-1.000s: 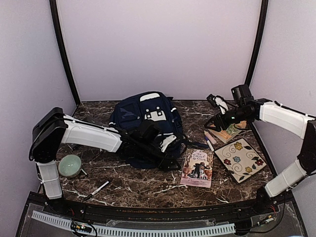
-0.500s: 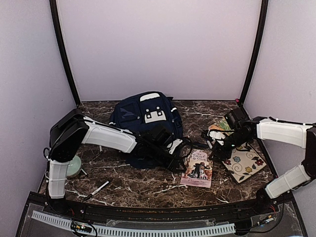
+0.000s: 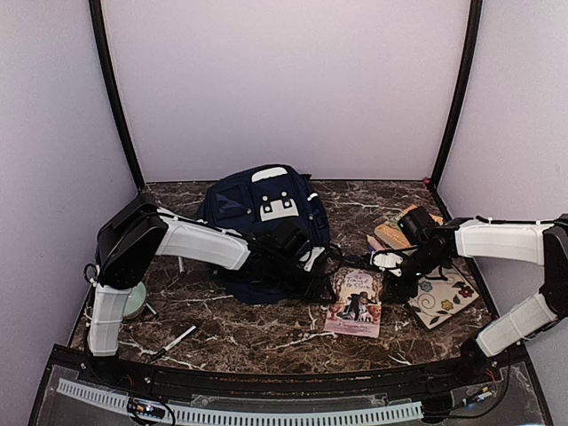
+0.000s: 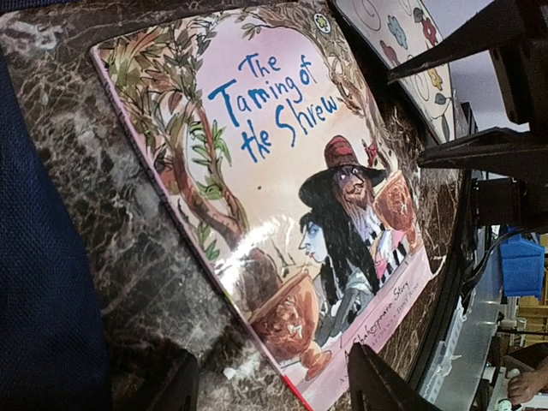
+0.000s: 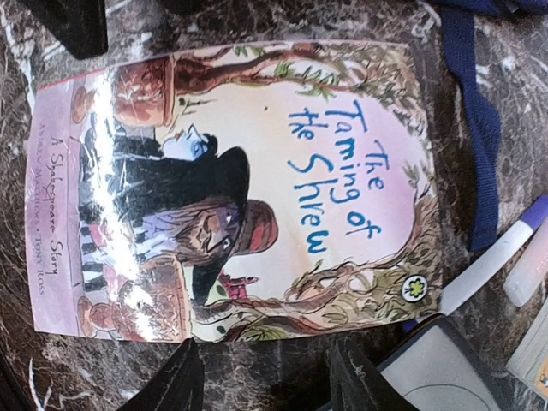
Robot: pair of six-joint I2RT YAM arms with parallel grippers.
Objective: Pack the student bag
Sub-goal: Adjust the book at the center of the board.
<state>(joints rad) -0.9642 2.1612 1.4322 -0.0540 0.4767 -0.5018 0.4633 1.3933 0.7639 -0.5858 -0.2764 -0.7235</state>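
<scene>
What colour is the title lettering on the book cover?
Blue, hand-lettered on the book; clearest in the right wrist view.

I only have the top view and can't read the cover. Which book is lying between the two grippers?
Observer: The left wrist view shows the title: the book is "The Taming of the Shrew".
Operator: Is the right gripper on it?
Observer: No. The right gripper is open, its fingers just off the book's long edge.
Operator: And the left?
Observer: The left gripper is open too, with the book's bottom corner showing between its fingers.
</scene>
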